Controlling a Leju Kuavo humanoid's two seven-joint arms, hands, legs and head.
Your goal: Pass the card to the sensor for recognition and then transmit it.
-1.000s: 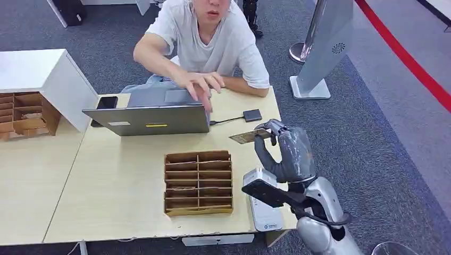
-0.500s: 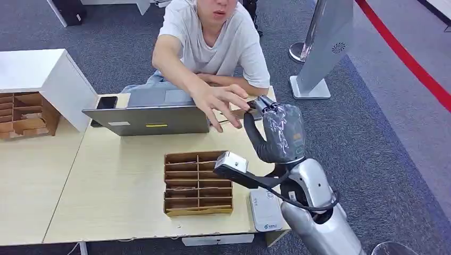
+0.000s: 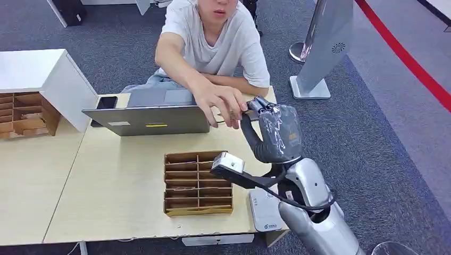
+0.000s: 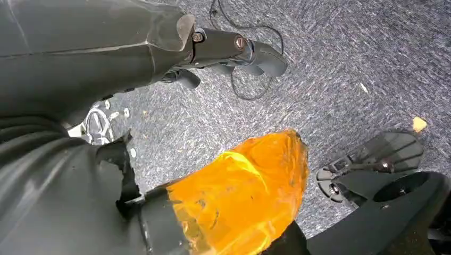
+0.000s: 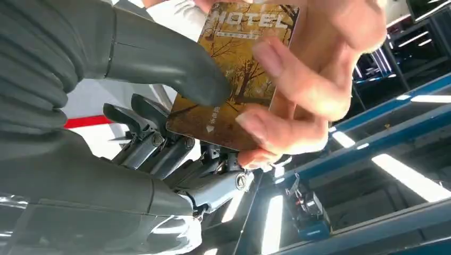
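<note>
A brown card [image 5: 239, 79] printed "HOTEL" is pinched by my right hand [image 3: 274, 133], whose thumb [image 5: 159, 58] presses on its face. A person's hand [image 3: 220, 101] reaches over the laptop and its fingers [image 5: 303, 95] also grip the card. This meeting point is above the table's far right part. The white sensor box [image 3: 265, 210] lies on the table's front right edge, partly hidden under my right forearm. My left hand [image 4: 234, 48] hangs over the grey carpet with its fingers apart and nothing in them.
A cardboard divider box [image 3: 198, 183] stands mid-table, left of my right arm. A grey laptop [image 3: 149, 119] and a black phone [image 3: 106, 102] sit at the back. A white cabinet [image 3: 37, 74] and a second divider box [image 3: 24, 114] are at the left. A sign stand [image 3: 324, 48] is on the carpet at the right.
My right hand rose and carried the card away from the table toward the person. The person's hand left the laptop, reached across, and now grips the card.
</note>
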